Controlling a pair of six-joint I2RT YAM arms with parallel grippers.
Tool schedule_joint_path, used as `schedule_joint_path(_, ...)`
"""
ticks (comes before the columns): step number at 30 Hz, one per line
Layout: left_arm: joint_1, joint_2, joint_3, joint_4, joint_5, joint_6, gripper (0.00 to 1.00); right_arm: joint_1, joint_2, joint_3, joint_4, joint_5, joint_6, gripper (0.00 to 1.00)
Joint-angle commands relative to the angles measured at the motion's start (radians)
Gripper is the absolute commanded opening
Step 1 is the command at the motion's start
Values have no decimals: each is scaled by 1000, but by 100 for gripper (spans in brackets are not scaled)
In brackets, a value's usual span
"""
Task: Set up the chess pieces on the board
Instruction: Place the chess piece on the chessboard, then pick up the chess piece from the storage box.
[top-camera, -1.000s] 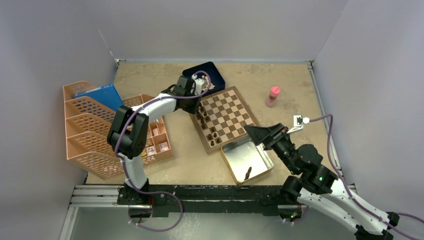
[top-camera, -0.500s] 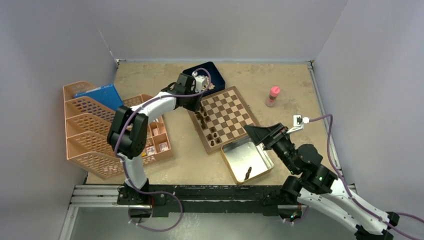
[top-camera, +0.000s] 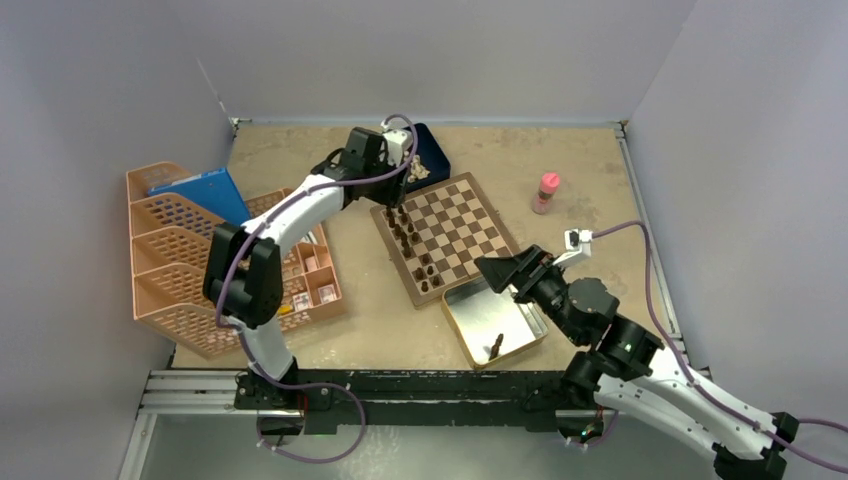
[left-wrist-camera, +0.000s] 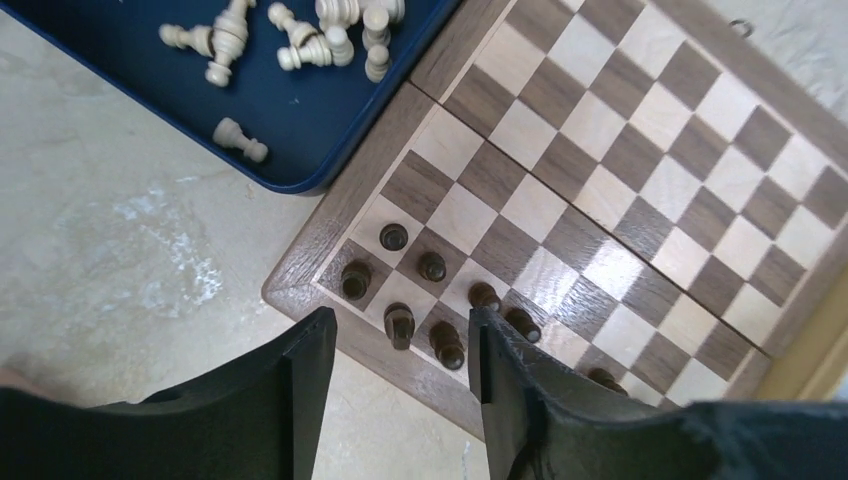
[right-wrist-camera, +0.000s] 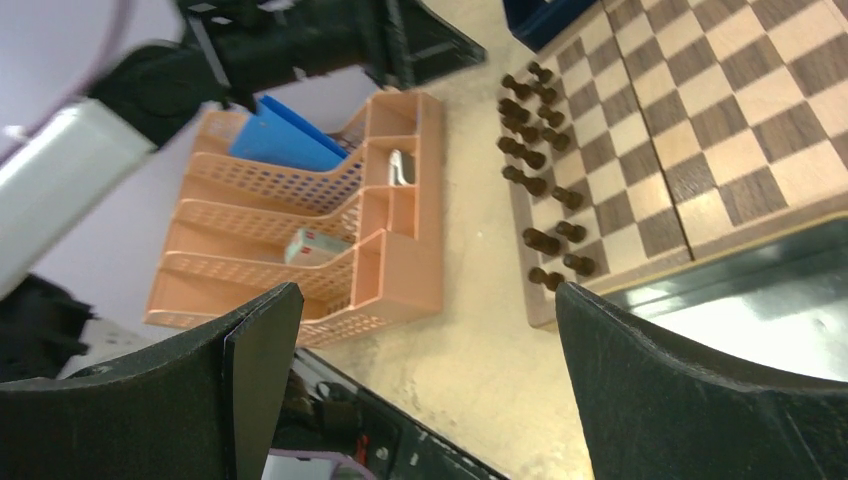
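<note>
Dark brown chess piece (top-camera: 495, 346) lies alone in silver tin (top-camera: 459, 330) | just base-ward of my right pincer (top-camera: 497, 272), spread wide, empty | left pincer (left-wrist-camera: 400, 325) far off, parted, empty

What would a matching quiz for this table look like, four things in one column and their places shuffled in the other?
Things:
1. cream chess pieces
2. dark chess pieces standing in rows
3. lone dark chess piece
4. pink bottle

Places:
A. in the silver tin
B. on the table, right of the board
C. in the blue box
D. along the board's left side

Pairs: 1-C, 2-D, 3-A, 4-B
</note>
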Motion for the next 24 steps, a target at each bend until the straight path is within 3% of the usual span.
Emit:
schedule_joint_path(1, -4, -148, 29, -11, 18, 0, 52, 4, 32, 56, -76, 10, 1, 99)
schedule_joint_path(5, -4, -256, -48, -10, -14, -6, 59, 5, 51, 64, -155, 3, 20, 99)
schedule_joint_path(7, -4, -308, -82, -17, -34, -29, 76, 4, 52, 71, -198, 37, 49, 99)
schedule_joint_path(8, -4, -332, -93, -31, -37, -37, 79, 5, 49, 71, -223, 56, 77, 99)
schedule_joint_path(13, -4, -444, -150, -142, 26, -76, 79, 4, 28, 103, -308, 73, 238, 99)
schedule_joint_path(19, -3, -631, -366, -102, 222, -105, 80, 5, -16, 131, -390, 57, 219, 97)
schedule_joint_path(24, -1, -693, -482, -57, 362, -135, 80, 4, 8, 151, -464, 37, 212, 96)
